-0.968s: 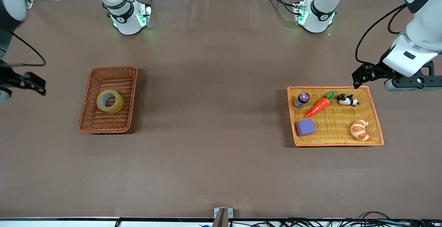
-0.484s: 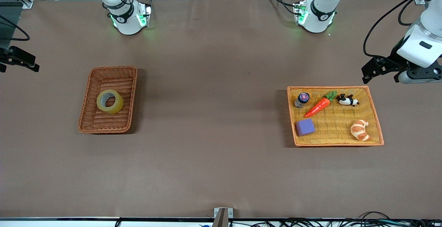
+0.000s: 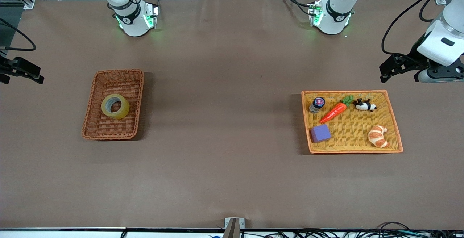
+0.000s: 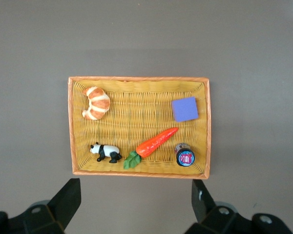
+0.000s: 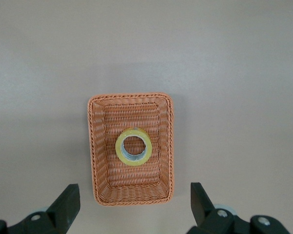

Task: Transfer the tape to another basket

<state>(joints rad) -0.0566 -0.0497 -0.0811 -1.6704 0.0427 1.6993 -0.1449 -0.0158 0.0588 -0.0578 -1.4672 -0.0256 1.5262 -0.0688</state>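
Note:
The tape (image 3: 121,112), a yellowish ring with a grey core, lies flat in the reddish-brown wicker basket (image 3: 119,72) at the right arm's end of the table. In the right wrist view, the tape (image 5: 122,151) sits in the middle of the basket (image 5: 131,96). My right gripper (image 3: 20,75) hangs high over the table's edge beside that basket, open and empty (image 5: 132,204). My left gripper (image 3: 406,69) hangs high over the table beside the orange-yellow tray (image 3: 393,122), open and empty (image 4: 135,202).
The orange-yellow tray (image 4: 136,78) holds a croissant (image 3: 377,136), a carrot (image 3: 335,111), a toy panda (image 3: 364,105), a purple block (image 3: 320,133) and a small bottle (image 3: 317,104). Bare brown table (image 3: 224,115) lies between basket and tray. The arm bases stand along the table's edge farthest from the front camera.
Both arms have drawn outward toward their ends of the table and now hold almost still. The left gripper has left the tray's rim. Nothing on the table has moved.

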